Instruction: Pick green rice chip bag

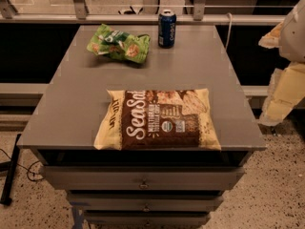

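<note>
- Green rice chip bag: far-left part of the counter, near the back edge. Crumpled, glossy bright green, round tan chips pictured; white lettering unreadable. Long axis runs roughly along the back edge.
- Dark blue soda can: upright, just right of it.
- Brown-and-yellow chip bag, "Sea Salt": flat at the front edge.
- My gripper: beyond the right edge, well apart; it is open.

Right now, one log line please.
gripper: right of table | green bag: far left, untouched | can: beside it | brown bag: front
</note>
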